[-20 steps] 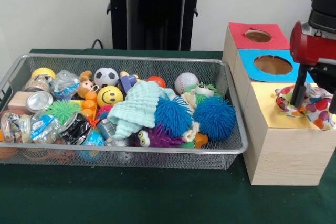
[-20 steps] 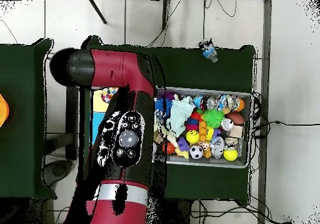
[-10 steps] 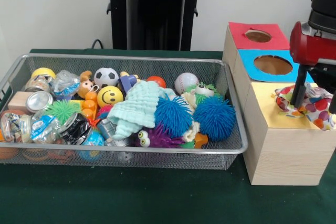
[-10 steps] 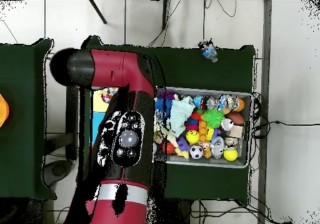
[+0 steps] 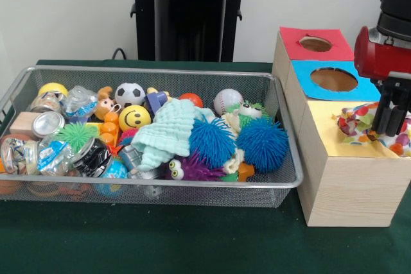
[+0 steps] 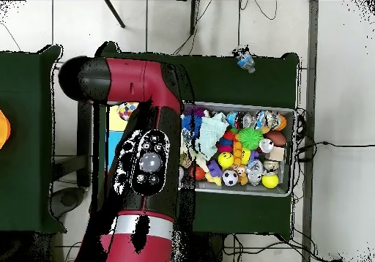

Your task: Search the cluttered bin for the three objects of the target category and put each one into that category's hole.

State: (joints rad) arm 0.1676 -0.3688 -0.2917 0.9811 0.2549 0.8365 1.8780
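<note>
A polka-dot cloth [image 5: 356,120] lies bunched over the hole of the yellow-topped box [image 5: 327,139] at the right. My gripper [image 5: 389,128] stands on it with its fingers drawn together, shut on the cloth's right part. A mint-green washcloth [image 5: 168,129] lies on the toys in the middle of the wire bin [image 5: 148,185]. In the overhead view the cloth [image 6: 127,112] peeks out beside the red arm [image 6: 146,164], which hides the gripper.
Behind the yellow box stand a blue-topped box [image 5: 333,79] and a red-topped box [image 5: 315,43], each with a round hole. The bin [image 6: 289,153] holds balls, fuzzy blue toys [image 5: 262,144], crushed cans [image 5: 46,124] and wrappers. The black pedestal [image 5: 186,11] stands behind.
The gripper's fingers, spread wide over the polka-dot cloth before, have closed together on it and bunched it up. The arm has stayed in place.
</note>
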